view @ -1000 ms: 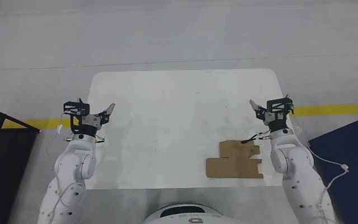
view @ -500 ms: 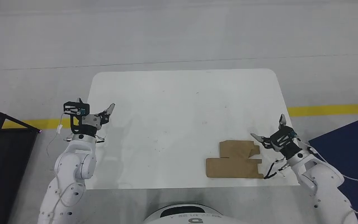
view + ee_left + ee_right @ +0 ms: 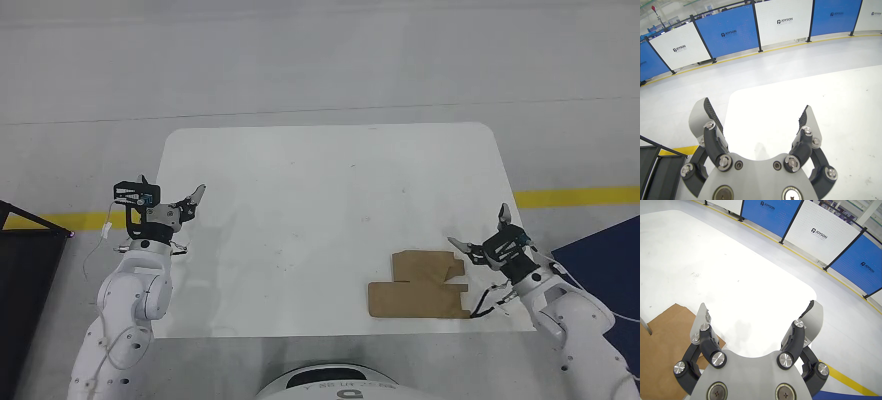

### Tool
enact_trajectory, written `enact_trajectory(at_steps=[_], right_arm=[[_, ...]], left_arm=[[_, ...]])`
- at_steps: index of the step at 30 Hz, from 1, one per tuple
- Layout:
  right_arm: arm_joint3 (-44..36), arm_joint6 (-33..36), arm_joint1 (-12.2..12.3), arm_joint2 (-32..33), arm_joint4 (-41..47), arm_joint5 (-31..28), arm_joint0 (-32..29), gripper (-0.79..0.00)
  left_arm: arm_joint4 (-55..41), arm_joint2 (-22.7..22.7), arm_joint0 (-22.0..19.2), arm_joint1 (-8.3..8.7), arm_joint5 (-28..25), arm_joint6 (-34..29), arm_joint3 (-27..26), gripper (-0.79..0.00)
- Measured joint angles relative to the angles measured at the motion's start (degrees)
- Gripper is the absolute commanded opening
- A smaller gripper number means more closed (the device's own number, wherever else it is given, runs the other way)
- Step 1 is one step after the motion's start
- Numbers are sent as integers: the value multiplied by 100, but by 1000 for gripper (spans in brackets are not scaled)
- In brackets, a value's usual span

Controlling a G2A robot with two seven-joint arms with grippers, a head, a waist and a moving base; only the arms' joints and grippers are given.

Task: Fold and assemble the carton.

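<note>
Step in hand, by my reading: the first grasp on the flat brown cardboard carton blank (image 3: 420,285), which nothing touches yet. To do it well, come in low from the right edge of the white round-cornered table (image 3: 320,180) and get one finger under an outer flap w/ the other on top, since a sheet lying flat gives nothing to pinch from above. Sliding it a little past the table's edge would prob. make that easier. Lift slowly, fold along a scored crease, and bring the other arm over to pin the far panel so the sheet doesn't skate.

The carton lies unfolded near the near-right corner, long side along the near edge, notched flaps toward the right edge. The right gripper (image 3: 477,230) hangs at the right edge just beside the carton's right end — fingers spread wide, nothing between them. In its wrist view the cardboard (image 3: 668,332) sits beside one finger, outside the gap. The left gripper (image 3: 172,203) is at the left edge, well apart from the carton — fingers likewise released, empty.
</note>
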Motion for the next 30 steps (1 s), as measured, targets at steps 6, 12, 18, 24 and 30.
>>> enact_trajectory(at_steps=[6, 12, 18, 24, 30], right_arm=[[198, -562, 66, 197, -478, 50, -7, 0], [531, -2982, 206, 254, -3391, 1365, -641, 0], [850, -3158, 229, -54, -4213, 1753, -516, 0], [860, -3057, 257, -166, -4316, 1612, -396, 0], [810, -2842, 273, -207, -4352, 1596, -312, 0]], left_arm=[[0, 0, 0, 0, 0, 0, 0, 0], [0, 0, 0, 0, 0, 0, 0, 0], [0, 0, 0, 0, 0, 0, 0, 0], [0, 0, 0, 0, 0, 0, 0, 0], [0, 0, 0, 0, 0, 0, 0, 0]])
